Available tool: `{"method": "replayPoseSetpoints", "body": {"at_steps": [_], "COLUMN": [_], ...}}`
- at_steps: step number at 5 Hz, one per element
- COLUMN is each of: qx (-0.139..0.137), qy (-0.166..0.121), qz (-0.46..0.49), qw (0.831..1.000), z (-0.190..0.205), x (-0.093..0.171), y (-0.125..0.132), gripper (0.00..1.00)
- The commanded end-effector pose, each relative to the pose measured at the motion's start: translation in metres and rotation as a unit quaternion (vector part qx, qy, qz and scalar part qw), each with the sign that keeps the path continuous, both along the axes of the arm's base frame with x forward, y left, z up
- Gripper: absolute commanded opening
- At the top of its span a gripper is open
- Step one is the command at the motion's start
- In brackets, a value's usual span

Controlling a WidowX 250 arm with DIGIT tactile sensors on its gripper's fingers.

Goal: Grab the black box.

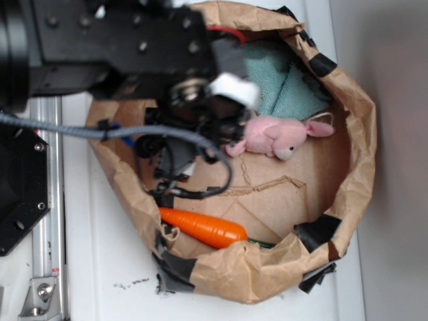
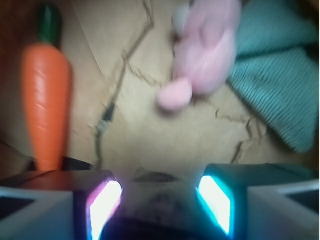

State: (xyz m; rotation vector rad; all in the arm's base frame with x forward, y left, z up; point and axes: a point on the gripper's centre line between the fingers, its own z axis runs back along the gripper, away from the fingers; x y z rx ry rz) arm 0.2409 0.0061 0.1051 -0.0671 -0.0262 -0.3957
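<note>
The wrist view was blurred, but it showed the gripper with its jaws standing apart, the two lit fingers at about 7 and 5 o'clock in the picture. A dark, glossy shape filled the gap between them at 6 o'clock. This was probably the black box, sitting directly between the jaws rather than off to one side. Whether the pads were pressing on it or only flanking it could not be told.

In the exterior view the arm covered that spot, so the box itself did not show there.

From the gripper, the orange carrot lay toward 10 o'clock, the pink bunny toward 1 o'clock, and the teal cloth toward 2 o'clock. All of them rested on the brown floor inside the paper rim and were apart from the jaws.

The box seemed centred in the gap, so the move appeared to need closing and not reaching. Its edges were too blurred to tell how they lined up with the pads.
</note>
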Motion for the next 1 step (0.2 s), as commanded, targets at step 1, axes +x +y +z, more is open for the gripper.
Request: {"method": "replayPoseSetpoints", "body": {"at_steps": [1], "qx": [0.014], "qy": [-0.008], "qz": [0.070], "qw": [0.997], "z": [0.0309], "x": [0.0275], "y": [-0.0132], "gripper": [0.00]}}
